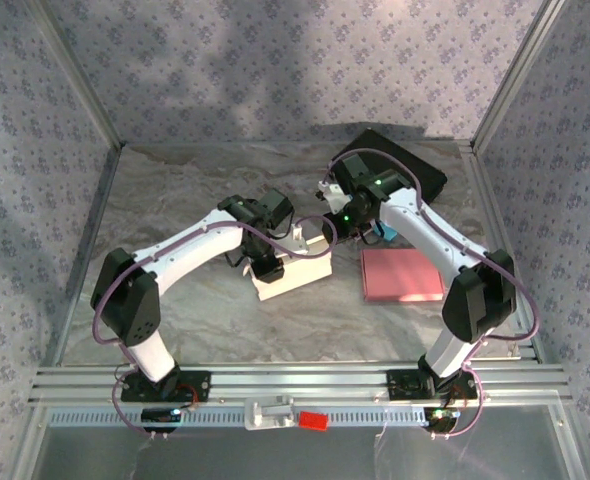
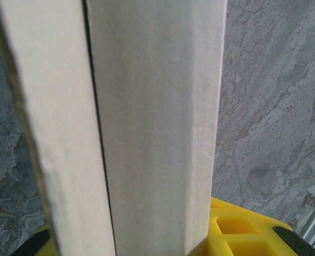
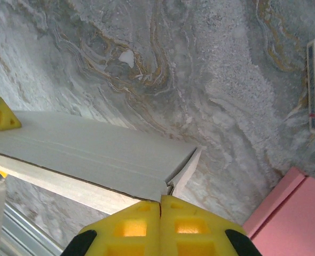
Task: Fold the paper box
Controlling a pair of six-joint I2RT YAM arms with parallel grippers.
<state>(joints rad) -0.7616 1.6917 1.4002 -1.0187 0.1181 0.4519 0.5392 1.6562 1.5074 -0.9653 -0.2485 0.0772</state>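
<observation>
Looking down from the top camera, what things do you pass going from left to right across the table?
The left arm's black elbow → white paper box → pink pad → right arm's black elbow.

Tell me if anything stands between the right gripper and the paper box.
Nothing visible does. The right gripper, shut, sits right at the corner of the box; the pink board lies off to one side, clear of both.

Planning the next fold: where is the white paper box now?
In the top view, the white paper box sits mid-table, just left of the flat pink slab.
</observation>
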